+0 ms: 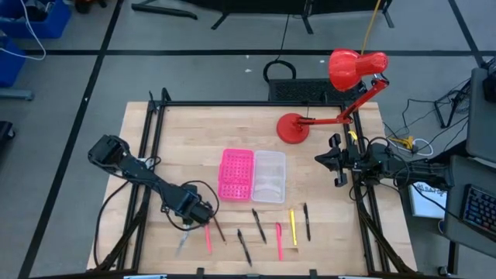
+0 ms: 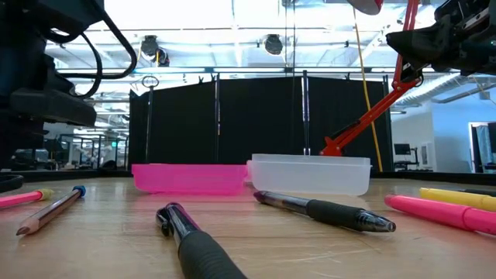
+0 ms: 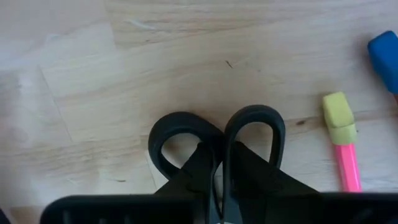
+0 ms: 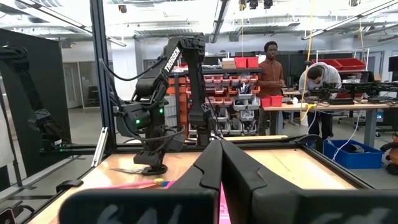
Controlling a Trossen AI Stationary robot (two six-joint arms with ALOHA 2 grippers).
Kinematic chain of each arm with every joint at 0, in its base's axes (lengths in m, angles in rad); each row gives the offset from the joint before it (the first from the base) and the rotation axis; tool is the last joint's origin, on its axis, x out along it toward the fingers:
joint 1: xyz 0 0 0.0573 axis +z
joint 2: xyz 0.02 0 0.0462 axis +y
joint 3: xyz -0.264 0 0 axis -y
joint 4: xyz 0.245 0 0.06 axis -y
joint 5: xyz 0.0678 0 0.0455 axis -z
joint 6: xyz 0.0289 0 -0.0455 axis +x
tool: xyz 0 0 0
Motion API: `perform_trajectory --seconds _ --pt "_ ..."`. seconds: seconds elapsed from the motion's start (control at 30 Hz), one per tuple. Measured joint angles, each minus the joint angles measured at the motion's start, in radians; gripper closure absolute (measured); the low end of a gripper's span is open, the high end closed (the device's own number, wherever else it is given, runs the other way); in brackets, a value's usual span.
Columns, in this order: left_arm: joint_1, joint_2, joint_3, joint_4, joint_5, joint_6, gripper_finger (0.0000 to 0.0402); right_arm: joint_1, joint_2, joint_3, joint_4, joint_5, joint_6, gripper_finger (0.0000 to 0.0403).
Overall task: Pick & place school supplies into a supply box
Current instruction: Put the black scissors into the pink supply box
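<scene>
Directly before left hand (image 3: 214, 180): scissors (image 3: 217, 140)

Count from above: 1 supply box (image 1: 253, 175), made of 1 pink half plus 1 clear half. 1 pair of scissors (image 1: 181, 245). 7 slim writing items on the tabletop (image 1: 194, 132): 2 pink pens (image 1: 208, 239) (image 1: 280, 242), 1 yellow pen (image 1: 294, 227), 3 black pens (image 1: 244, 246) (image 1: 258, 225) (image 1: 308, 221) and 1 brown pencil (image 1: 219, 229). 1 red desk lamp (image 1: 345, 85). 2 arms, 2 claws: left claw (image 1: 200, 217), right claw (image 1: 335, 160). 2 people (image 4: 269, 65) (image 4: 320, 78) in the room behind.
</scene>
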State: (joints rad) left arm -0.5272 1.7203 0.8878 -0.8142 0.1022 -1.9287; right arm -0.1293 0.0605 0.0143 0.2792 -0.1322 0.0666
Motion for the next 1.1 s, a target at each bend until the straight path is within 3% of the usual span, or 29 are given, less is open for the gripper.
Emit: perform_trajectory --seconds 0.27,0.37,0.67,0.83,1.1 --pt "-0.004 -0.107 0.040 -0.153 -0.128 -0.003 0.0360 0.000 0.000 0.000 0.000 0.000 0.000 0.0403" --pt "-0.003 -0.155 0.087 -0.222 -0.161 -0.005 0.0391 0.000 0.000 0.000 0.000 0.000 0.000 0.0403" --pt "0.079 -0.193 0.391 -0.411 -0.329 0.119 0.0390 0.000 0.000 0.000 0.000 0.000 0.000 0.0403" --pt "0.171 -0.174 0.547 -0.384 -0.440 0.301 0.0390 0.000 0.000 0.000 0.000 0.000 0.000 0.0403" --pt "0.332 -0.108 0.640 -0.058 -0.432 0.654 0.0390 0.000 0.000 0.000 0.000 0.000 0.000 0.0403"
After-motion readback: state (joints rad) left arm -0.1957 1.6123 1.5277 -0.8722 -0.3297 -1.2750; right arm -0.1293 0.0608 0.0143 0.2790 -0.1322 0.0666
